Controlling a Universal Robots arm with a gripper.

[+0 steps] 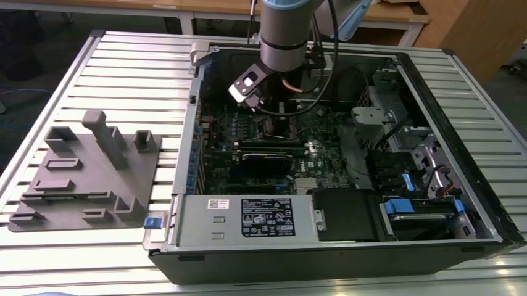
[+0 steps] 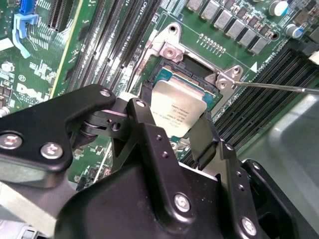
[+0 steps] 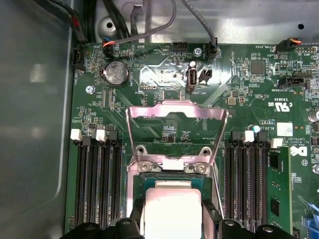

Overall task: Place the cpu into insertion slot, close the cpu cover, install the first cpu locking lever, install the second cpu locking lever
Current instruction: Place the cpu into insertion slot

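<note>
My gripper [image 1: 276, 114] reaches down into the open computer case, over the green motherboard [image 1: 247, 169]. In both wrist views its black fingers [image 2: 144, 129] press on two opposite sides of the cpu [image 2: 177, 107], a flat silver square. The gripper [image 2: 172, 118] holds the chip low over the insertion slot [image 2: 185, 68], whose dark frame and metal rim show around it. Whether the chip rests in the slot I cannot tell. The cpu cover [image 3: 144, 110] stands swung up and open behind the slot [image 3: 149, 180], beyond the gripper [image 3: 172, 221] and the cpu [image 3: 172, 204]. A thin locking lever [image 2: 279, 87] sticks out sideways.
Long black memory slots [image 3: 97, 184] flank the socket, with a green memory module [image 3: 278, 194] on one side. In the exterior view a power supply [image 1: 263, 219] sits at the case's near edge, drive bays [image 1: 428, 166] at its right, a grey fixture [image 1: 86, 169] on the table at its left.
</note>
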